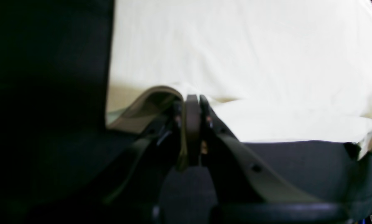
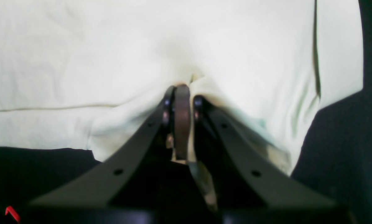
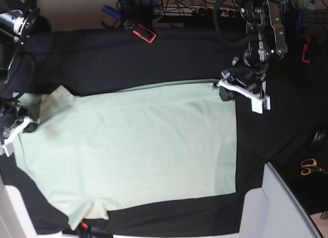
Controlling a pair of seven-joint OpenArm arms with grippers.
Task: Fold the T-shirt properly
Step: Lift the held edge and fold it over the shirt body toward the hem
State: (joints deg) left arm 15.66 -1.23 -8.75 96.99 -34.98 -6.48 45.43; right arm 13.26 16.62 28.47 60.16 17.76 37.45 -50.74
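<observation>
- T-shirt [image 3: 138, 145] lies spread nearly flat on my black-covered bench [image 3: 128, 58], pale mint cloth filling most of the overhead view, one sleeve [image 3: 51, 102] at the upper left and another low down near the front edge.
- My left tool [image 1: 193, 101] is pressed together on a fold of the shirt's edge; a lip of cloth curls up just beside its tips. In the overhead view it sits at the shirt's upper right corner.
- My right tool [image 2: 181, 91] is likewise clamped on cloth, with puckers radiating from the pinch. Overhead it is at the far left edge, near the collar end.
- The step in hand, as I judge it, is lifting one long edge to carry it over the body. To do it well I should raise both ends evenly, hold the edge taut between my tools so it does not sag, and lay it down parallel to the opposite edge.
- Both wrist views are soft and overexposed, so I cannot tell how many layers each pinch holds.
- The collar and label are not discernible; the shirt's lower left edge lies clear of a pale object at the frame edge.
</observation>
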